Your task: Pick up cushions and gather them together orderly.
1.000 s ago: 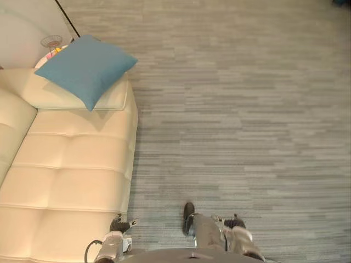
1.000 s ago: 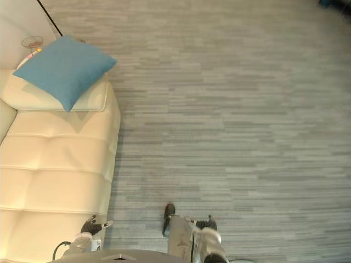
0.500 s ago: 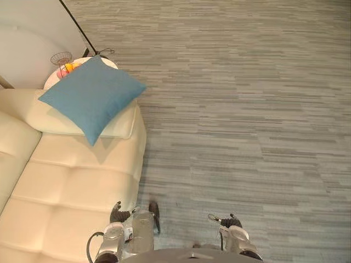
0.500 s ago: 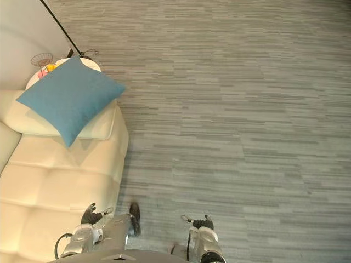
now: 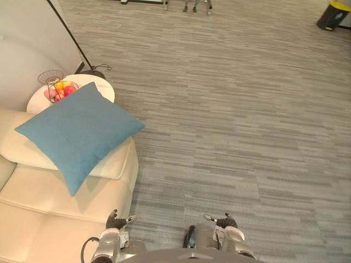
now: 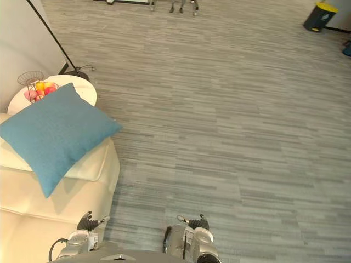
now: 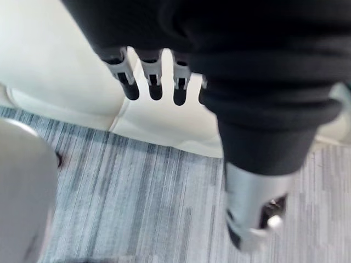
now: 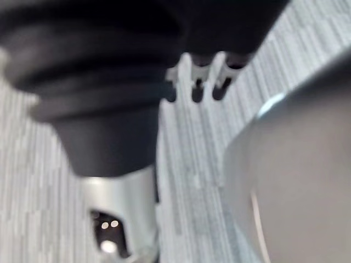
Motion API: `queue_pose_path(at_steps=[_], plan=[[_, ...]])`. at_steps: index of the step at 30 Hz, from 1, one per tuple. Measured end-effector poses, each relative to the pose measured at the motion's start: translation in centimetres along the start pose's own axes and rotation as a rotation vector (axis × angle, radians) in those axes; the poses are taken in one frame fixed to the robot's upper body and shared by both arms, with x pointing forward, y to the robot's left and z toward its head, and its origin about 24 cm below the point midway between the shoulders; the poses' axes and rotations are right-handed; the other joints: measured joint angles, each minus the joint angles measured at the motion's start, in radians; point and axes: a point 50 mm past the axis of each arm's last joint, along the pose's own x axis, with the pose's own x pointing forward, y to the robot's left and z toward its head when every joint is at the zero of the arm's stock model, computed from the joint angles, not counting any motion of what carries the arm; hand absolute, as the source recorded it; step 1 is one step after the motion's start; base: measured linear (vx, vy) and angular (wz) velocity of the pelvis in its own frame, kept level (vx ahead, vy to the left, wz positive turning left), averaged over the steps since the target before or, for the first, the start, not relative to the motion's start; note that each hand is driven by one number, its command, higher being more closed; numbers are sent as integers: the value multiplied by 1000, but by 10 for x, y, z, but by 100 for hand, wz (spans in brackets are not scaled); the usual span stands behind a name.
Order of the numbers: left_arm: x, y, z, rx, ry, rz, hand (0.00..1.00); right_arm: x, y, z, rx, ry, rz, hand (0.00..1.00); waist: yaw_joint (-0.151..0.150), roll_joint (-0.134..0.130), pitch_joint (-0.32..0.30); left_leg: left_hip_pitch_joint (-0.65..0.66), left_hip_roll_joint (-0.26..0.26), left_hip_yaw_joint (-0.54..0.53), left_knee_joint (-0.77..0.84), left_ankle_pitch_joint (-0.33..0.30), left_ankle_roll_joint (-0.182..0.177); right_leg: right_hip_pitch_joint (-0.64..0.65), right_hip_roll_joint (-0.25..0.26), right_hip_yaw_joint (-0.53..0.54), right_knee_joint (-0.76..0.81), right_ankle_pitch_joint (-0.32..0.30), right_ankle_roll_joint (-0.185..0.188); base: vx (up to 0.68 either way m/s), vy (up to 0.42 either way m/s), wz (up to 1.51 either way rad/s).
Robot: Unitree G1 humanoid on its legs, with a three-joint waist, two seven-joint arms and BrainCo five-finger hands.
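A blue square cushion (image 5: 77, 133) leans on the armrest of a cream leather sofa (image 5: 44, 219) at the left; it also shows in the right eye view as the cushion (image 6: 52, 132). My left hand (image 5: 116, 220) hangs low by the sofa's front corner, fingers (image 7: 154, 83) straight and empty. My right hand (image 5: 224, 222) hangs over the grey floor, its fingers (image 8: 196, 76) relaxed, holding nothing. Both hands are well short of the cushion.
A small round white side table (image 5: 98, 87) with a wire basket of fruit (image 5: 55, 87) stands behind the sofa's arm. A black lamp pole (image 5: 68, 33) rises beside it. A dark bin with a yellow lid (image 5: 330, 16) stands far right. Grey carpet (image 5: 230, 120) spreads wide.
The whole picture has shifted: the camera has tilted up and forward, so the cushion and sofa sit lower and the side table, far furniture legs and bin have come into sight. Hands still hang empty.
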Motion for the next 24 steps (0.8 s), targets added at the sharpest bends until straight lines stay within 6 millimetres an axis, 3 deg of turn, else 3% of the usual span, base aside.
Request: queue_pose_path(at_steps=[1, 2, 4, 6, 8, 9, 12, 13, 14, 15, 17, 19, 22, 23, 24], plan=[[0, 1, -1, -6, 5, 4, 0, 0, -1, -1, 0, 4, -3, 0, -1, 0, 2, 5, 0, -20, 0, -10, -16, 6, -1, 13, -21, 77, 13, 378, -312, 76], [0, 0, -6, -32, 32, 6, 0, 2, -9, -2, -14, 14, -21, 0, 6, 19, -1, 30, 26, -60, -5, -15, -29, 23, 13, -14, 21, 86, -7, 389, -312, 64], [-3, -4, -10, -69, 41, 5, 0, 4, -16, -2, -25, 19, -38, 0, 10, 40, -6, 18, 38, -98, 42, 16, -47, 23, 6, -50, 93, 12, -37, 393, -316, 62], [-2, -5, -7, -103, 37, 15, 0, 4, -18, 1, -31, 8, -41, 0, -1, 59, 0, -109, 60, -125, 301, 54, -76, 70, -6, -119, 104, -36, -63, 332, -267, 77], [-3, -4, -2, -138, 11, 24, 0, 3, -17, -3, -49, 14, -34, 0, 15, 60, 7, -240, 118, -50, 590, 76, -82, 188, -10, -193, 51, -50, -86, 334, -201, 75], [-3, -3, -1, -144, 7, 25, 0, 3, -16, -4, -49, 16, -32, 0, 18, 58, 8, -258, 127, -8, 608, 77, -73, 228, -14, -214, 25, -50, -86, 308, -144, 71], [-3, -6, 5, -158, -18, 16, 0, 1, -12, -7, -43, 24, -20, 0, 33, 59, 4, -313, 131, 146, 485, 106, -29, 330, -37, -299, -58, -50, -82, 205, -12, 69], [-3, -7, 4, -161, -16, 14, 0, 1, -11, -8, -31, 28, -19, 0, 34, 65, 1, -330, 123, 186, 351, 182, -5, 349, -35, -331, -78, -49, -70, 146, 41, 70], [-3, -6, 3, -150, -10, 12, 0, 2, -10, -5, -24, 23, -20, 0, 33, 63, -10, -329, 111, 220, 283, 182, 1, 359, -33, -353, -90, -49, -50, 224, 86, 128], [-2, -2, 3, -112, -12, 11, 0, 1, -7, -8, -17, 34, -14, 0, 25, 38, -25, -311, 64, 254, 142, 200, 14, 362, -56, -383, -131, -32, -28, 187, 86, 131], [0, 1, 5, -85, -17, 13, 0, 0, -7, -14, 10, 63, -20, 0, 28, 7, -20, -289, 22, 297, 29, 258, 39, 381, -70, -420, -201, -3, -17, 163, 99, 118], [0, 7, -2, -116, 12, 29, 0, 1, -6, -14, 58, 78, -22, 0, 47, 3, -20, -258, -15, 283, -39, 290, 52, 419, -69, -421, -255, 38, -17, 96, 92, 63], [-1, 6, -13, -129, 53, 28, 0, 0, -7, -16, 77, 89, -24, 0, 45, 12, -26, -173, -74, 240, -131, 302, 66, 434, -120, -424, -125, 36, -14, 21, 97, 44], [-2, 4, -14, -121, 61, 21, 0, 0, -8, -18, 81, 91, -27, 0, 32, 22, -33, -142, -94, 194, -168, 293, 71, 376, -174, -414, 76, 35, -12, -36, 129, 83], [-2, 4, -15, -110, 60, 18, 0, 0, -10, -16, 85, 80, -31, 0, 25, 8, -37, -131, -117, 167, -178, 289, 79, 325, -216, -384, 216, 49, -21, -26, 115, 89]])
